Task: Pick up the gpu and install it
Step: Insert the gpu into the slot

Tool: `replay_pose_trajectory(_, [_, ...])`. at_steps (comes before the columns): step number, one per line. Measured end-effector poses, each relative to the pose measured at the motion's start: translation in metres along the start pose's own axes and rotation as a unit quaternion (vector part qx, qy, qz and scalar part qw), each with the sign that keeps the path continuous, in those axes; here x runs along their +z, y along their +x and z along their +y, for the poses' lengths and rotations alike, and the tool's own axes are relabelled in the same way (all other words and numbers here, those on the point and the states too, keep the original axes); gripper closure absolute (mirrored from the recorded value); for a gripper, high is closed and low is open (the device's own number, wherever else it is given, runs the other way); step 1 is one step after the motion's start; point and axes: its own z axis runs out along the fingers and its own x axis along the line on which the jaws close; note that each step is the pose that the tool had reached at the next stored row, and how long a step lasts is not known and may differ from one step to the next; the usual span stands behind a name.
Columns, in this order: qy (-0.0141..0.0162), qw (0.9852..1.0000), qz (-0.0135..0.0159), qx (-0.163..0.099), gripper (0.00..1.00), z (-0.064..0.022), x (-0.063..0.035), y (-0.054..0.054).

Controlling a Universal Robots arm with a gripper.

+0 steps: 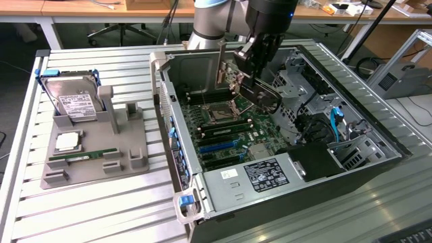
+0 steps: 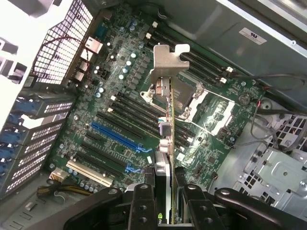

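The gpu (image 1: pixel 262 94) is a thin dark card with a silvery metal bracket (image 2: pixel 168 61) at one end. It hangs edge-down inside the open computer case (image 1: pixel 324 195), above the motherboard (image 2: pixel 120 120). My gripper (image 1: pixel 255 71) is shut on the card's upper edge. In the wrist view the black fingers (image 2: pixel 144 206) clamp the card from both sides, and my gripper (image 2: pixel 170 211) looks down along it. Below and to one side lie the long black and blue expansion slots (image 2: pixel 117 136). The card is clear of the board and touches no slot.
In the exterior view a grey fixture tray (image 1: pixel 128 162) lies at the left of the case, with a hard drive (image 1: pixel 73 98), a square chip (image 1: pixel 68 142) and a green memory stick (image 1: pixel 84 156). The case's rear wall (image 1: pixel 172 116), drive cage (image 1: pixel 361 149) and cables (image 1: pixel 337 121) surround the motherboard.
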Motion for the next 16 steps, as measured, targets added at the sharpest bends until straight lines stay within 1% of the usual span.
replay_pose_trajectory(6, [0.0,0.9998,-0.0008,-0.019,0.73,0.0,0.0002,0.0])
replay_pose_trajectory(16, [0.0,0.9987,-0.0021,-0.05,0.73,0.0,0.0007,0.0])
